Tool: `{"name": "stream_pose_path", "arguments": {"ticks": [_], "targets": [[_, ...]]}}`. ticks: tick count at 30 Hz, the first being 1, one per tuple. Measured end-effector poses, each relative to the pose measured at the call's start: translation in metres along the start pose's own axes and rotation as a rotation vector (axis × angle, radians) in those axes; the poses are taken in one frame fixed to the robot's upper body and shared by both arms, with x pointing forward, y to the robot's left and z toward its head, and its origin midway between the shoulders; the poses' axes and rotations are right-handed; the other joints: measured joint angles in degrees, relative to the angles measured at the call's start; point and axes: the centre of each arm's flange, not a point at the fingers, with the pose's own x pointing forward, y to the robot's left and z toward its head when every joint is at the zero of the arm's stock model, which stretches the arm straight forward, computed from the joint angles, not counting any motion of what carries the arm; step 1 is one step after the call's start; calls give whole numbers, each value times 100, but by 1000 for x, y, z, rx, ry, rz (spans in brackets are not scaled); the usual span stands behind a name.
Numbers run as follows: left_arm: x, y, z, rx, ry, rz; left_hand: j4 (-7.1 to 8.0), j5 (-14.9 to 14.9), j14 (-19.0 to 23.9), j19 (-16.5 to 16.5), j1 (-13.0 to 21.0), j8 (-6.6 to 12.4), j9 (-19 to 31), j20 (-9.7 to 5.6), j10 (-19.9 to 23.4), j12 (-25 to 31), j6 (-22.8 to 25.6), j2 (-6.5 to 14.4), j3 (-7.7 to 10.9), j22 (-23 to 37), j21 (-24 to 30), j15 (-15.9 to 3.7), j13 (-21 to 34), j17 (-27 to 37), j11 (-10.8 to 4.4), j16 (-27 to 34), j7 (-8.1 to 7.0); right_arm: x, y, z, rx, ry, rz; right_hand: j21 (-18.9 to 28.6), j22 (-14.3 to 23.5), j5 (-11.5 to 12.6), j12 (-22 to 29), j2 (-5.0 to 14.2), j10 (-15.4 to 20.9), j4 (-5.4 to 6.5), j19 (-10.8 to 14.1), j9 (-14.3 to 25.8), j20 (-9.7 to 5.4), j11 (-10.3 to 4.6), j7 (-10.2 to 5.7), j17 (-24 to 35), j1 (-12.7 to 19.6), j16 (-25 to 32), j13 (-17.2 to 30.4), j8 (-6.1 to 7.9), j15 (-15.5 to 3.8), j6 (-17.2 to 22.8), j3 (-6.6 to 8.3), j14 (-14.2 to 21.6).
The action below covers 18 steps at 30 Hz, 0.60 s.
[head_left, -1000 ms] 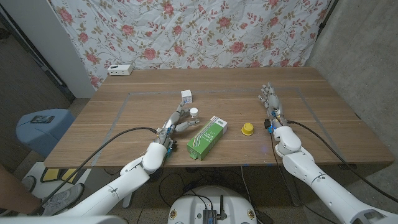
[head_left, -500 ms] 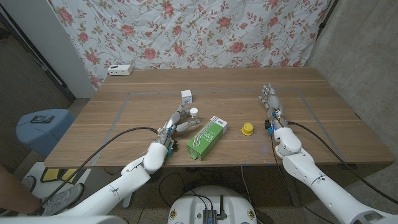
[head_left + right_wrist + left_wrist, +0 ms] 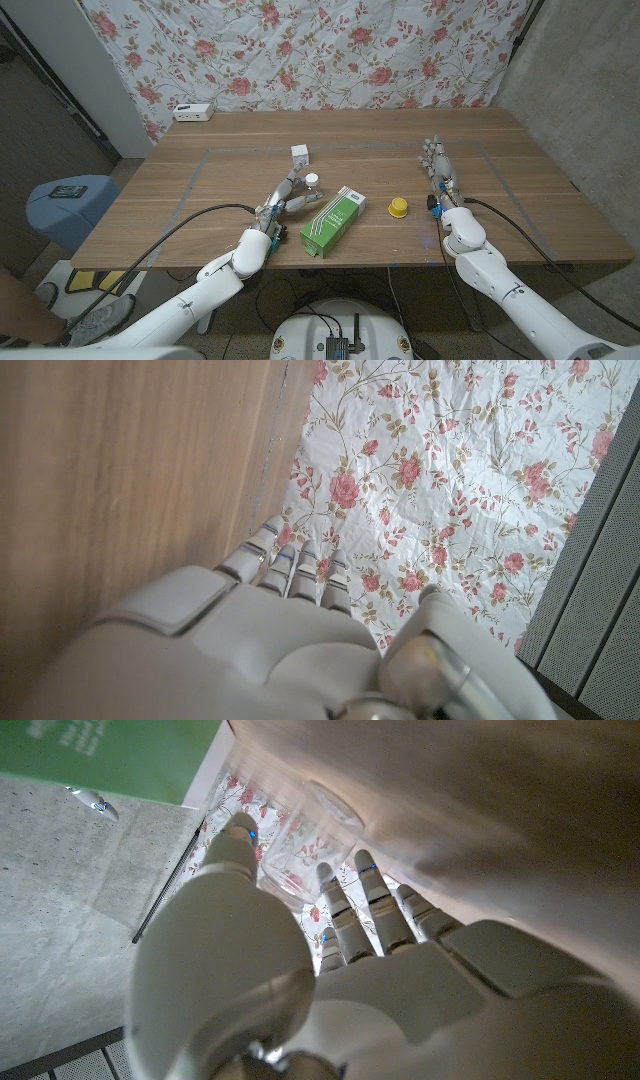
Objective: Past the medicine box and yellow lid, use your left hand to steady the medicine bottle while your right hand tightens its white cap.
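Note:
The small clear medicine bottle [image 3: 313,186] with its white cap stands left of the green and white medicine box [image 3: 332,220]. My left hand [image 3: 285,200] reaches up to the bottle from the near side, fingers spread. In the left wrist view the thumb and fingers [image 3: 340,905] frame the clear bottle [image 3: 300,830], and no firm grip shows. The yellow lid [image 3: 398,207] lies right of the box. My right hand [image 3: 440,172] stands beyond the lid on the right, fingers straight and apart, holding nothing.
A small white box [image 3: 300,153] sits just behind the bottle. A white power strip [image 3: 193,112] lies at the table's far left edge. Taped lines mark a rectangle on the wooden table [image 3: 240,160]. A floral cloth hangs behind.
My left hand has crept slightly closer to the bottle. The right hand has drifted a little to the right and towards me. The bottle, box and lid stay put.

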Motion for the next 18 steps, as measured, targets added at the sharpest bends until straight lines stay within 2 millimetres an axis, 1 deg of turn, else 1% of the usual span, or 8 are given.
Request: {"name": "stream_pose_path", "arguments": {"ticks": [5, 9, 11, 13, 15, 16, 18], "targets": [[0, -1, 1, 1, -5, 2, -8, -22, 124, 78, 57, 0, 0, 7, 163, 0, 158, 57, -8, 9, 18, -17, 0, 0, 19, 40, 96, -2, -1, 0, 2, -2, -2, 0, 0, 0, 0, 0, 0, 0, 0, 0, 0, 0, 0, 0, 0, 0, 0, 0, 0, 0, 0, 0], [0, -2, 2, 0, -8, 4, -8, -66, 199, 141, 101, 0, 0, 7, 242, 0, 208, 102, -8, 9, 39, -23, 0, 0, 0, 40, 139, -4, -1, -1, 4, -2, -4, 0, 0, 0, 0, 0, 0, 0, 0, 0, 0, 0, 0, 0, 0, 0, 0, 0, 0, 0, 0, 0], [0, -3, 2, 0, -9, 4, -8, -67, 237, 170, 124, 0, 0, -6, 255, 0, 254, 124, -8, 9, 39, -25, 0, 0, -13, 40, 131, -4, -1, -1, 4, -3, -5, 0, 0, 0, 0, 0, 0, 0, 0, 0, 0, 0, 0, 0, 0, 0, 0, 0, 0, 0, 0, 0], [0, -3, 3, 0, -10, 4, -8, -67, 257, 200, 139, 0, 0, 5, 326, 0, 280, 109, -8, 9, 39, -45, 0, 0, -22, 40, 157, -5, -2, -1, 5, -3, -7, 0, 0, 0, 0, 0, 0, -16, 0, 0, 0, 0, 0, 0, 0, 0, 0, 0, 0, 0, 16, 0], [0, -4, 3, 0, -11, 4, -8, -67, 285, 210, 154, 0, 0, 15, 326, 0, 285, 94, -8, 9, 39, -18, 0, 0, -22, 39, 162, -5, -2, -1, 5, -3, -8, 0, 0, 0, 0, 0, 0, -16, 0, 0, 0, 0, -15, 0, 0, 0, 0, 0, 0, 15, 16, 0], [0, -4, 3, -1, -11, 4, -19, -86, 310, 210, 184, 0, 0, 15, 326, 0, 306, 124, -22, 9, 39, -35, 0, 0, -22, 40, 182, -5, -2, -1, 5, -3, -9, 0, 0, 0, 0, 0, 0, -16, 0, 0, 0, 0, -22, 0, 0, 0, 0, 0, 0, 22, 16, 0], [-1, -4, 3, 0, -11, 4, -8, -106, 319, 240, 184, 0, 0, -15, 371, 0, 353, 124, -56, 9, 39, -44, 13, 0, -22, 39, 175, -6, -2, -1, 6, -3, -10, 0, 0, 0, 0, 0, 0, -16, 0, 0, 0, 0, -22, 0, 0, 0, 0, 0, 0, 22, 16, 0]]}}
